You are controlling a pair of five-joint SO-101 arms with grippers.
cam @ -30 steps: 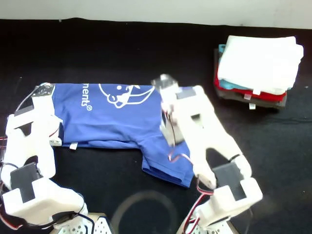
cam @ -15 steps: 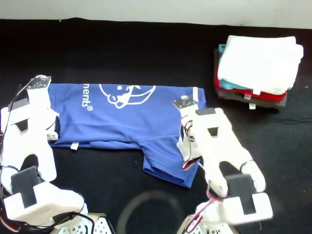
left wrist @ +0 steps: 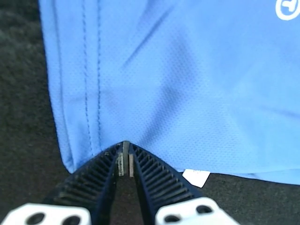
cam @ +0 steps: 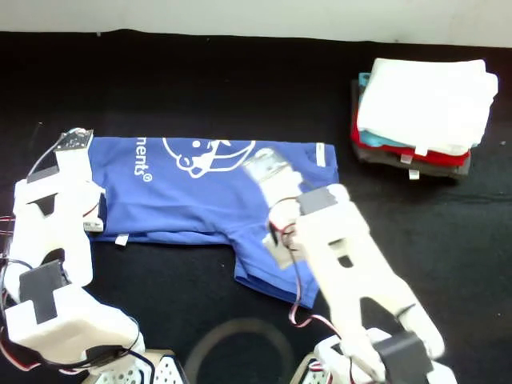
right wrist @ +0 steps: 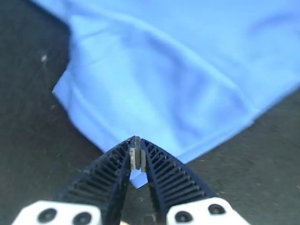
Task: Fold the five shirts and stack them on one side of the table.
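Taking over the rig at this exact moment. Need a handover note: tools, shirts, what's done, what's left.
Left tool: shut, tips at the hem edge of the blue printed shirt; can't tell if cloth is pinched.
Right tool: shut, tips at the edge of that shirt's sleeve.
The shirt lies spread on the black table, one sleeve sticking out toward the arms.
Done: stack of folded shirts at the far right, white on top, then teal, red and a dark layer.
Left: finish folding the blue one and put it on the stack.
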